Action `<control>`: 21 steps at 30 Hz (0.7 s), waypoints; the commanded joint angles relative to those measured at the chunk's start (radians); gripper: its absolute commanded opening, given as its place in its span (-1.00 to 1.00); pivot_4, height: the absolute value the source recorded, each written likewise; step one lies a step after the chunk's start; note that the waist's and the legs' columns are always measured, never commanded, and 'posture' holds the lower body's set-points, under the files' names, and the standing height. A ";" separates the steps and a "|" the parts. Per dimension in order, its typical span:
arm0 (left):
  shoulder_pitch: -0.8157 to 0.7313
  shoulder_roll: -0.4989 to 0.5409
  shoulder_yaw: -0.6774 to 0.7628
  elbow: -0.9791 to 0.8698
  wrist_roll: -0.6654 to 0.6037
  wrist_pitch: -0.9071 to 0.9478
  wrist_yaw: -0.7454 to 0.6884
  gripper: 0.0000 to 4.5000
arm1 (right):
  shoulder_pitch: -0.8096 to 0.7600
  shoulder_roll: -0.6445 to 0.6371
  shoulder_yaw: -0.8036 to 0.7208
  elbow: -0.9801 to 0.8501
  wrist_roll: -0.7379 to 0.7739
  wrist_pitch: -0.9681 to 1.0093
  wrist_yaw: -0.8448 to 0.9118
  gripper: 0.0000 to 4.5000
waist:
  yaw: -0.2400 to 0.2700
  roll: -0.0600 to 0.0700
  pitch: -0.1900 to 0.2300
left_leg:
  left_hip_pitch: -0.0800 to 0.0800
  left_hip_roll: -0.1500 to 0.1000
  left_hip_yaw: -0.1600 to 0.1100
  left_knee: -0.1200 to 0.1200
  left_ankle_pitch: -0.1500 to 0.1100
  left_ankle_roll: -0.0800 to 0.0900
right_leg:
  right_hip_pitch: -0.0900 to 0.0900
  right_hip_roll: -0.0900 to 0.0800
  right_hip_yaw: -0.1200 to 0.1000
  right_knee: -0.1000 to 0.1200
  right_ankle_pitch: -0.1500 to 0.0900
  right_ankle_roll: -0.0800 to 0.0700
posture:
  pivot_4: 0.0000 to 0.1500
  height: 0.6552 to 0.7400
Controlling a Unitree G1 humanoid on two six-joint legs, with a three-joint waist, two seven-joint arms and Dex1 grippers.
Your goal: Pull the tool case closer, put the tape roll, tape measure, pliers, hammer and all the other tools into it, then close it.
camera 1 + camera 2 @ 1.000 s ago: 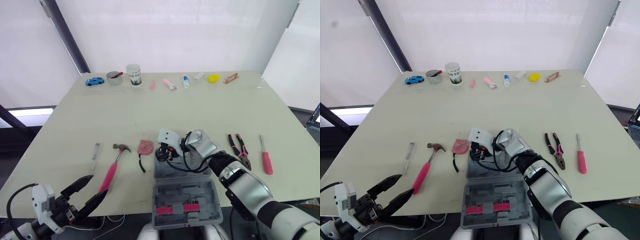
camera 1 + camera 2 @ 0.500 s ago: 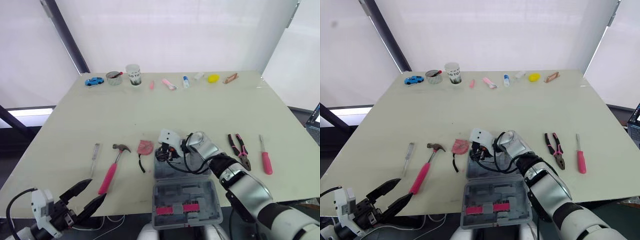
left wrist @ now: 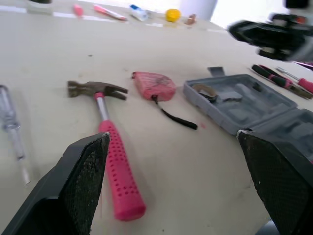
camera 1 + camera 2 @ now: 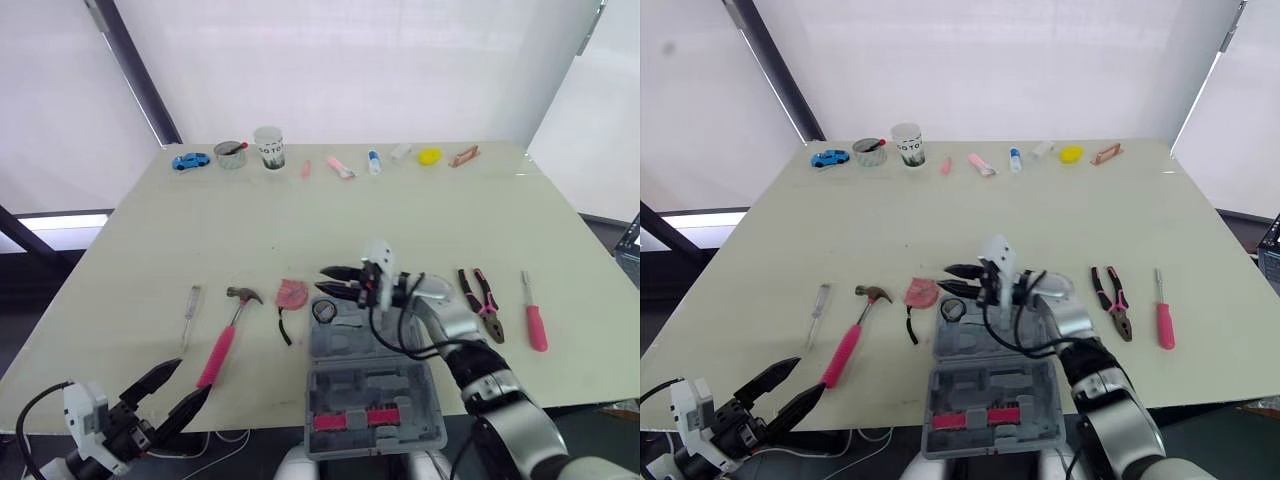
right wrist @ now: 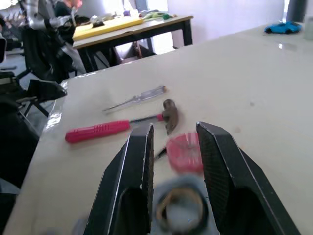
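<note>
Two screwdrivers (image 4: 533,325), one hammer (image 4: 225,340), one pliers (image 4: 481,300), one tape measure (image 4: 291,294), one case (image 4: 380,385)

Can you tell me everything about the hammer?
The hammer has a bright pink grip with little dots, a thin shiny shaft and a dark metal claw head. It lies flat on the pale table, head pointing away from the robot, between the clear-handled screwdriver and the pink tape measure. Nothing touches it, and it is not in the tool case yet.
</note>
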 commanded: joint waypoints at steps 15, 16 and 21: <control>0.030 0.041 0.105 0.227 -0.013 -0.003 0.020 1.00 | 0.638 -0.473 -0.433 -0.289 0.208 0.015 0.040 0.97 | 0.000 -0.003 0.000 | 0.001 -0.002 0.003 0.000 0.000 0.000 | 0.000 0.003 0.000 -0.001 -0.003 0.004 | 1.00 1.00; 0.030 0.043 0.106 0.228 -0.014 -0.003 0.019 1.00 | 0.660 -0.482 -0.444 -0.284 0.213 0.009 0.042 0.97 | 0.000 -0.004 0.000 | 0.001 -0.001 0.003 0.000 0.000 0.000 | 0.000 0.003 0.001 -0.001 -0.003 0.004 | 1.00 1.00; 0.032 0.048 0.104 0.212 -0.017 0.014 0.031 1.00 | 0.726 -0.519 -0.488 -0.256 0.219 -0.015 0.055 0.97 | -0.001 -0.005 0.000 | 0.002 0.001 0.003 0.000 0.000 0.000 | 0.000 0.004 0.002 -0.001 -0.003 0.004 | 1.00 1.00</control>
